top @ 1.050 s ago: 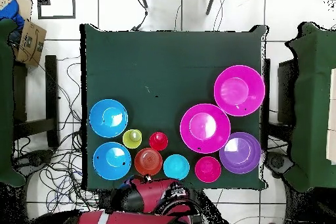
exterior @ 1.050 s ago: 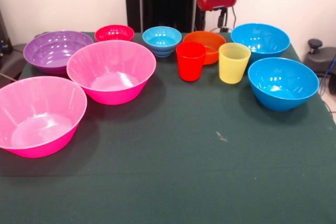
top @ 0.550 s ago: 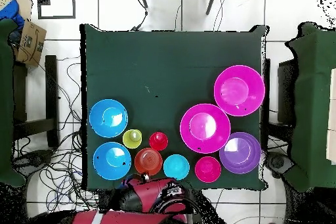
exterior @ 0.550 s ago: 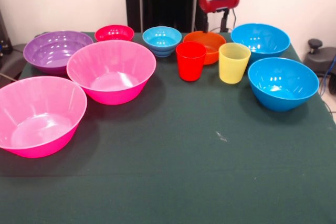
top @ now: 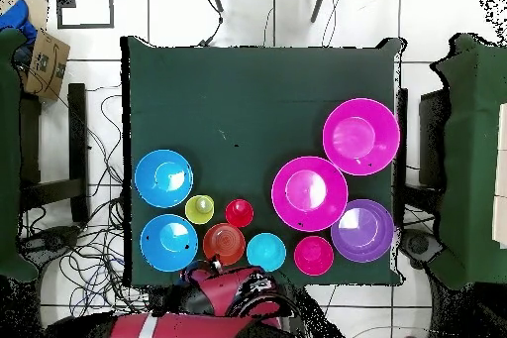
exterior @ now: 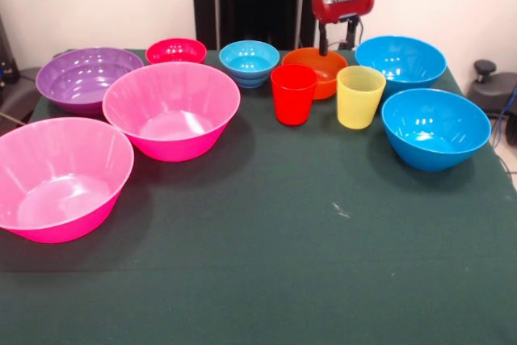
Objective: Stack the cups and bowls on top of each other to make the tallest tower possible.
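- Nothing was stacked yet: every piece sat apart on the green table, so the tower was not begun.
- The gripper hung over the far rim of the small orange bowl — two dark fingers pointed down with a visible gap between them, holding nothing.
- The red cup stood just in front of the orange bowl, the yellow cup beside it; the small light-blue bowl and small red bowl sat further along the back row.
- Two large blue bowls lay to one side; two pink bowls and the purple bowl lay to the other.
- In the overhead view the arm covered the table edge next to the orange bowl.
- Judged step: taking hold of the orange bowl by its rim.
- To do it well, one finger should go inside the wall and one outside, centred on the rim — the glossy plastic looks likely to slip.
- The lift should go straight up, since the red cup stood close enough to be knocked.
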You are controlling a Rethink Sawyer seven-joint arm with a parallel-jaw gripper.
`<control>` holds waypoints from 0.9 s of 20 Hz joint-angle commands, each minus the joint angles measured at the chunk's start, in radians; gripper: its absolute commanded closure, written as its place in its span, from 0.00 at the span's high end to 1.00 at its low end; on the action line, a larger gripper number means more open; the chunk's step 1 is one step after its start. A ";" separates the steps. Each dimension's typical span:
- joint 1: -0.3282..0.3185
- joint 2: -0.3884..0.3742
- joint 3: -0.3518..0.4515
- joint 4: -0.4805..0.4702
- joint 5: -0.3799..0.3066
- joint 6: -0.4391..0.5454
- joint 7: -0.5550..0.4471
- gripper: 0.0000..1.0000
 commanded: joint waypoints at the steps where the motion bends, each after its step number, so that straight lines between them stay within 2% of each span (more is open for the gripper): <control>1: 0.014 0.073 0.083 -0.142 -0.022 -0.035 0.116 1.00; 13: 0.095 0.130 -0.017 -0.164 -0.003 -0.072 0.125 1.00; 18: 0.126 0.181 -0.064 -0.194 0.001 -0.101 0.118 1.00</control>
